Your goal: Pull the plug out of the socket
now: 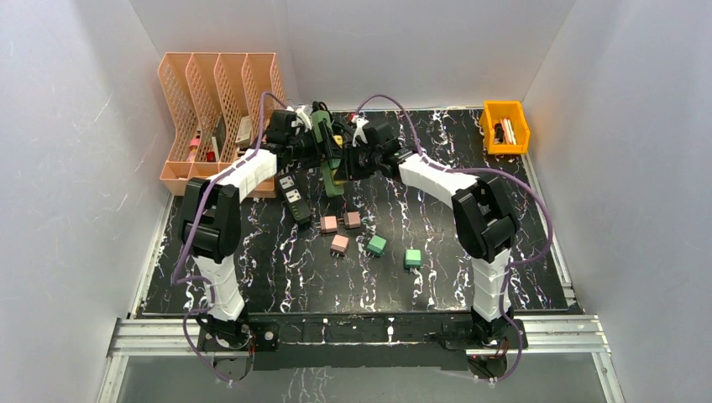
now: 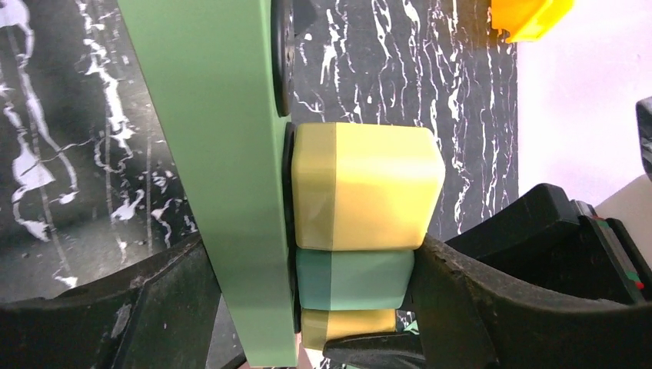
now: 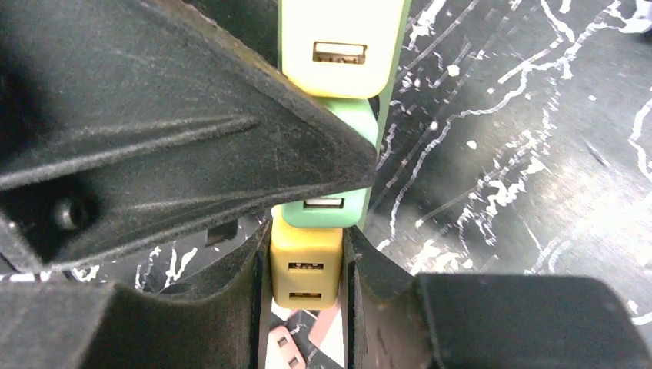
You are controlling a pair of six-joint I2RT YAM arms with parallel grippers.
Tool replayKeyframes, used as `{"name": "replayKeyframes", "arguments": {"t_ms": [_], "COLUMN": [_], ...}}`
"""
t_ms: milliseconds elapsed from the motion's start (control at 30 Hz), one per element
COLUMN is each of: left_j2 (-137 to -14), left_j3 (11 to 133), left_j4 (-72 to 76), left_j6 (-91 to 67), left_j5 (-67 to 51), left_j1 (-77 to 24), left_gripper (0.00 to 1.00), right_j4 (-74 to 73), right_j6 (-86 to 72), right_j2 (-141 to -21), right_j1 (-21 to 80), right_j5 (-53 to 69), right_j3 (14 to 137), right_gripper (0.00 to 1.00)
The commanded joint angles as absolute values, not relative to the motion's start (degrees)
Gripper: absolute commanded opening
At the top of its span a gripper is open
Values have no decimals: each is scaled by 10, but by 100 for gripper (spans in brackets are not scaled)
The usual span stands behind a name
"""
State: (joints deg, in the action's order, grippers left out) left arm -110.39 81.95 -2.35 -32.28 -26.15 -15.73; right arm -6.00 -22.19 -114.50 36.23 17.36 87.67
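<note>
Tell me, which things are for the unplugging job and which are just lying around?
For the job: green power strip, gripped yellow plug.
Just lying about: black power strip, loose pink plugs, loose green plugs, orange rack, yellow bin.

Nothing legible here: no word, brand, number or sign. The yellow plug (image 3: 306,296) between the right pincer's (image 3: 305,261) fingers and the green socket strip (image 2: 207,154) are plain-faced — marks on the dark power strip (image 1: 295,197) are too small to read.

White ribbed shells (image 1: 252,170) clad the arm links between bulky black joint housings (image 1: 210,220). Thin purple cables (image 1: 384,97) loop back from the matte black, wedge-fingered right pincer (image 3: 306,307).
</note>
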Motion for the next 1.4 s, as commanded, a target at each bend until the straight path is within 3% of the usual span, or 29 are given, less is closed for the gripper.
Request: {"name": "replayKeyframes", "arguments": {"t_ms": [0,67,100,167,200,233,267,367,433,500,533,600,633,700,733,767,833,867,900,967,1000,1067,1100,1233,1300,1367], "left_j2": [-1070,-1071,-1072,-1069,-1067,-1065,-1065,-1067,-1065,-1061,-1060,-1062,-1063,-1063,-1062,-1061,-1064,-1066,-1067,-1062,-1057,-1055,-1055,-1056,-1056,-1055], "left_j3": [843,844,845,844,841,839,840,841,840,838,838,841,844,845,843,841,841,844,846,842,839,839,840,838,837,836], "left_j4": [8,9,8,7,9,9,7,5,7,6,5,0,-1,-1,1,4,6,4,2,4,4,-2,-7,-4,-3,-4], "left_j6": [-300,-300,-299,-299,-299,-299,-298,-295,-295,-294,-292,-288,-286,-286,-288,-290,-293,-293,-292,-292,-291,-285,-281,-280,-281,-281], "left_j5": [-229,-229,-230,-228,-227,-227,-227,-227,-224,-220,-217,-217,-217,-217,-218,-218,-225,-226,-225,-221,-219,-217,-215,-214,-214,-213], "left_j1": [-158,-157,-157,-158,-158,-158,-157,-157,-158,-157,-158,-157,-157,-157,-157,-157,-157,-156,-156,-156,-157,-157,-157,-156,-155,-155], "left_gripper": [45,45,45,45,45,45,45,45,45,45,45,45,45,46,46,46,46,46,46,46,46,46,46,46,46,46], "right_j4": [-61,104,110,-96,-157,-167,-146,22,-50,-145,-142,-47,-20,-134,-158,-127,135,166,42,-225,-266,-255,-212,127,177,25], "right_j6": [-173,-291,-327,-236,-182,-145,-129,-217,-207,-137,-121,-204,-236,-188,-169,-188,-370,-423,-376,-224,-190,-167,-163,-324,-388,-297], "right_j2": [-1066,-1049,-1052,-1069,-1076,-1074,-1066,-1035,-1044,-1048,-1042,-1020,-1017,-1034,-1041,-1039,-1031,-1037,-1048,-1083,-1095,-1074,-1049,-1003,-1025,-1032], "right_j1": [363,316,300,330,358,374,371,313,326,377,382,344,334,363,376,364,305,294,298,368,391,395,385,292,282,292], "right_j5": [173,369,379,184,56,7,43,338,252,25,58,254,253,91,66,157,443,454,382,38,-71,-109,-55,467,536,424], "right_j3": [896,816,818,906,935,938,923,836,872,918,917,869,860,934,954,944,849,846,896,1027,1052,1031,991,825,828,875], "right_gripper": [0,0,0,0,0,0,0,0,0,0,0,0,0,0,0,0,0,0,0,0,0,0,0,0,0,0]}}
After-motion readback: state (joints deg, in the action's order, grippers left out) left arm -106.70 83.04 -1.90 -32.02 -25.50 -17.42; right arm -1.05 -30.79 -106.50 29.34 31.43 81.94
